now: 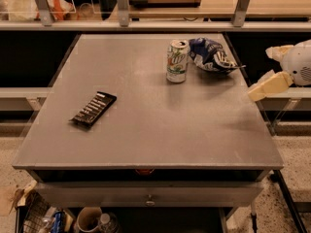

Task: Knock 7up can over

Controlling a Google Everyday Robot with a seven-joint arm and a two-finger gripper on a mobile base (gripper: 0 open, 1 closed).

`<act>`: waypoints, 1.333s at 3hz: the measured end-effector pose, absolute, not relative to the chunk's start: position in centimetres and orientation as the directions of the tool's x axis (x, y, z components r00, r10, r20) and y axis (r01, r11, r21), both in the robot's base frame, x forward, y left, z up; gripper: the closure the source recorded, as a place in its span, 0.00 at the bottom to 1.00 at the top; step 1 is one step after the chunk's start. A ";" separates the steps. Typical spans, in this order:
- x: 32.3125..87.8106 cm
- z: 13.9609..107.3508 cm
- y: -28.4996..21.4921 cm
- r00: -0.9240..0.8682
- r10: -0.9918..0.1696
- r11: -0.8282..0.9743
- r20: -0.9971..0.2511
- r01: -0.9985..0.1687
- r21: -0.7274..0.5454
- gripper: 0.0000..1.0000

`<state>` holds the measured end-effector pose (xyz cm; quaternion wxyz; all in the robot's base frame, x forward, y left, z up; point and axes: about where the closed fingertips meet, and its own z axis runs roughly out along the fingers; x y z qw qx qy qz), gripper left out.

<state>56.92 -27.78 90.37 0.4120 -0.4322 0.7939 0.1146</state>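
Observation:
The 7up can (177, 60) stands upright at the far right of the grey table (146, 125). It is white and green with a silver top. My gripper (261, 73) hangs at the right edge of the view, beyond the table's right side, to the right of the can and nearer than it. Its two cream fingers (270, 85) are spread apart with nothing between them. It touches neither the can nor the bag.
A dark blue and white foil snack bag (210, 55) lies just right of the can, almost touching it. A flat black bar (94, 108) lies at the left of the table. A shelf rail (146, 25) runs behind the table.

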 end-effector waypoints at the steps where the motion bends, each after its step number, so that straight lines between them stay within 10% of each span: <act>1: 56.7 91.5 -26.0 -0.223 -0.562 0.554 -0.797 -0.816 -0.162 0.00; 4: 57.3 93.9 -16.6 -0.076 -0.457 0.443 -0.886 -0.884 -0.152 0.00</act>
